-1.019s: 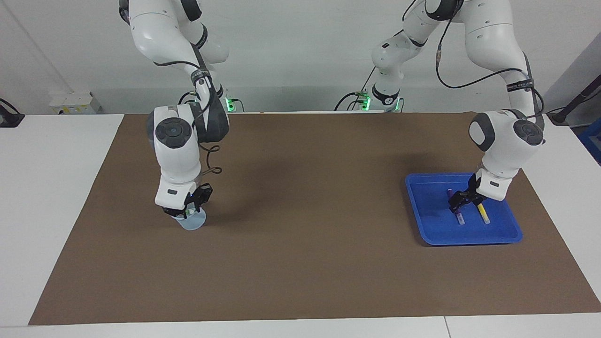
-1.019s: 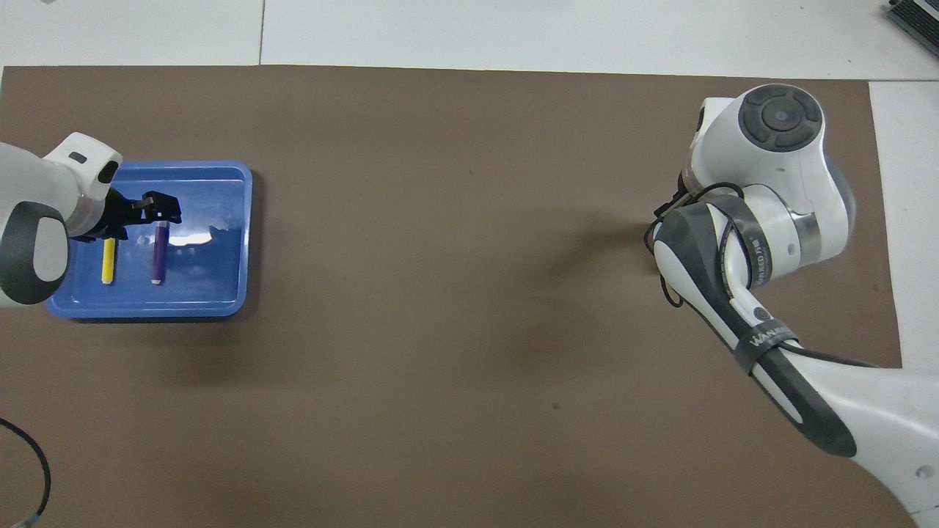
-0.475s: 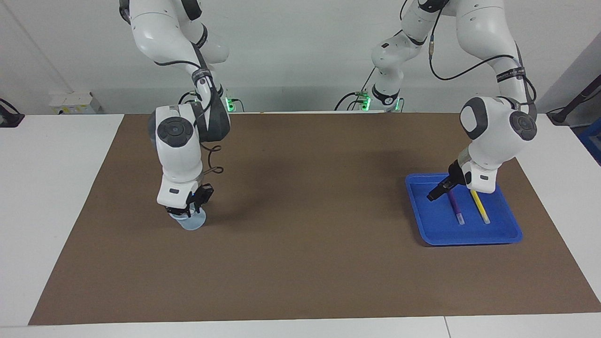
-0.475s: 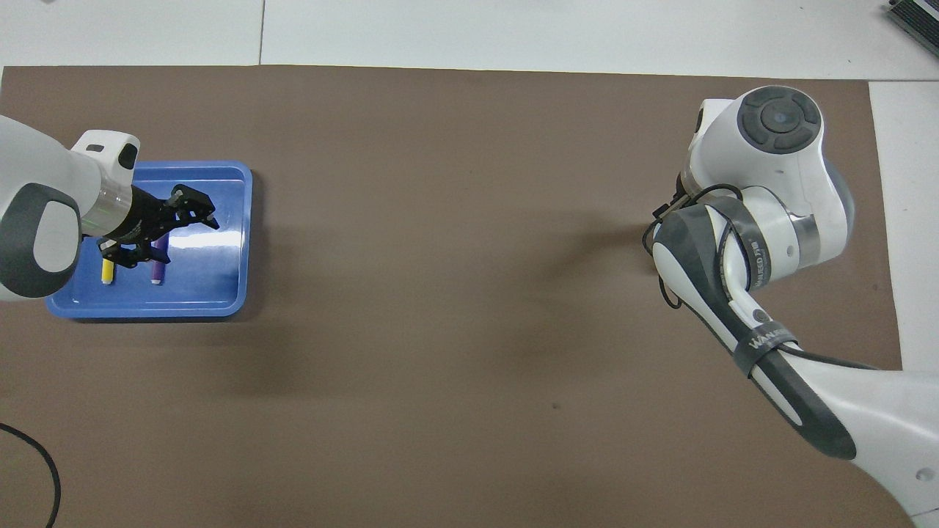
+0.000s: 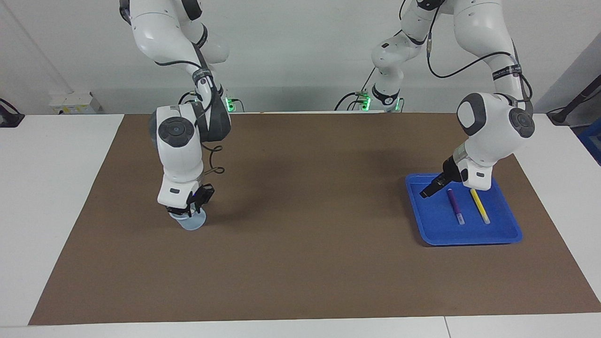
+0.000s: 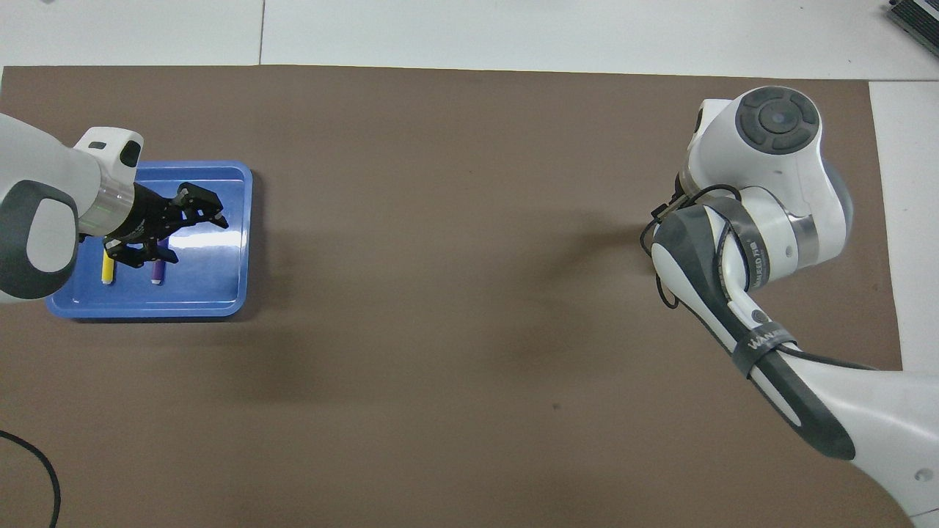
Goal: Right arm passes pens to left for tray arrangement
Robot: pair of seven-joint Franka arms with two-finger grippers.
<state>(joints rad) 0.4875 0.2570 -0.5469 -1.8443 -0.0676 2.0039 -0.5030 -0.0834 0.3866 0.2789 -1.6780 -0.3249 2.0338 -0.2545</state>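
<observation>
Facing, I log: shallow blue plastic tray (image 5: 509, 234) at the left arm's end of the bench, holding the slim purple pen (image 5: 454, 205) and slim yellow pen (image 5: 479, 204) side by side. Left pincer (image 5: 426, 192) above the tray. Right pincer (image 5: 187, 212) over a small clear plastic cup (image 5: 191, 222), spread I cannot tell. Overhead, I log: left pincer (image 6: 192, 228) parted, empty; tray (image 6: 242, 242).

Glossy blue plastic tray (image 5: 507, 233) (image 6: 220, 297) on a matt brown paper-like mat (image 5: 305, 211) (image 6: 455, 293).

Left gripper (image 5: 429, 192) (image 6: 196, 231) raised, tilted, jaws spread, empty; right gripper (image 5: 188, 212) also raised, pointing down.
</observation>
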